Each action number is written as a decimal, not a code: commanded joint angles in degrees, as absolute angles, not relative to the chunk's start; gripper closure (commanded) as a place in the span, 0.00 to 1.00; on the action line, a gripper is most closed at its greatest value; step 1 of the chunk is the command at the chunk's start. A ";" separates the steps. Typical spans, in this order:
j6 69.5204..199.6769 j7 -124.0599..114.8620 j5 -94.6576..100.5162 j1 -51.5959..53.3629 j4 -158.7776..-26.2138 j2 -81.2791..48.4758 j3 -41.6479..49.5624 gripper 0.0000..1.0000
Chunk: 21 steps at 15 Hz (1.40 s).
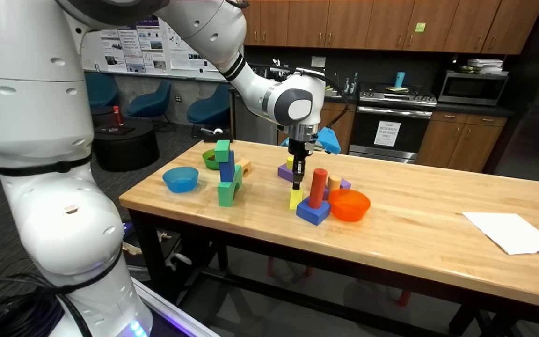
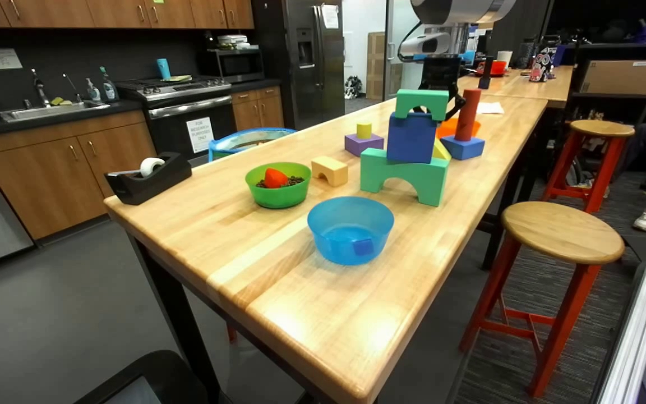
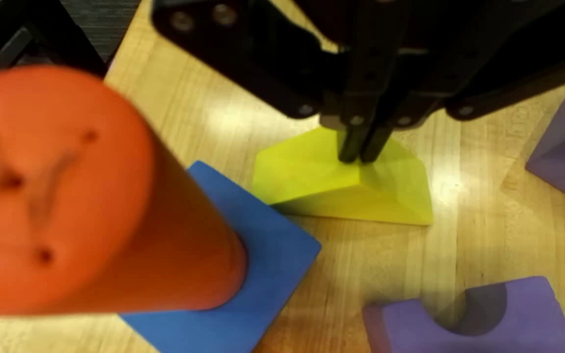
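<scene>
From here, the tower (image 1: 226, 172) stands left of the wedge (image 1: 295, 200) on the worktop (image 1: 414, 210). Over the wedge's ridge, contact uncertain, hangs the gripper (image 1: 296, 186), fingers nearly together. Just right of the wedge rises the cylinder (image 1: 317, 188); I'd move vertically, never sideways into it.

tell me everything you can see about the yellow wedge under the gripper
The yellow wedge is a plain triangular block, smooth-looking, its material unclear. It rests on the wooden table, two slopes rising to a ridge, right beside the low blue block; whether those touch is unclear. The gripper stands over the ridge; whether its jaws have contact there can't be judged.
</scene>
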State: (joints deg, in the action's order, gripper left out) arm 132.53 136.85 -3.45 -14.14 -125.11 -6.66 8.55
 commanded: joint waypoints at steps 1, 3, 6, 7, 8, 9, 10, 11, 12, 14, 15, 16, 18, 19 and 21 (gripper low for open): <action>136.39 135.25 0.75 -13.12 -131.97 -0.76 9.15 0.99; 137.61 134.26 3.87 -12.88 -134.55 1.66 9.35 0.99; 137.75 133.38 5.98 -12.76 -137.11 4.62 9.49 0.99; 137.77 133.05 6.36 -12.65 -137.83 5.53 9.50 0.99; 137.79 132.81 6.51 -12.47 -138.44 6.33 9.47 0.99; 137.72 132.72 6.49 -12.27 -138.88 7.05 9.44 0.99; 137.69 132.18 6.52 -12.02 -139.36 7.83 9.34 0.99; 137.57 131.79 6.39 -11.76 -139.69 8.68 9.30 0.99; 137.42 131.35 6.26 -11.48 -140.07 9.57 9.29 0.99; 137.46 129.60 6.87 -11.02 -140.90 11.67 9.16 0.99; 137.55 128.20 7.42 -10.81 -141.45 12.90 9.02 0.99; 137.62 126.47 8.38 -10.74 -142.11 14.34 8.86 0.99; 137.50 123.44 10.60 -10.56 -143.28 17.24 8.63 0.99; 137.48 121.70 11.91 -10.48 -143.85 18.53 8.42 0.99; 137.04 118.95 14.31 -10.32 -145.07 21.55 8.15 0.99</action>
State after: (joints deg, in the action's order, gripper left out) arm 136.75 123.51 10.61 -10.76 -141.59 15.44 8.40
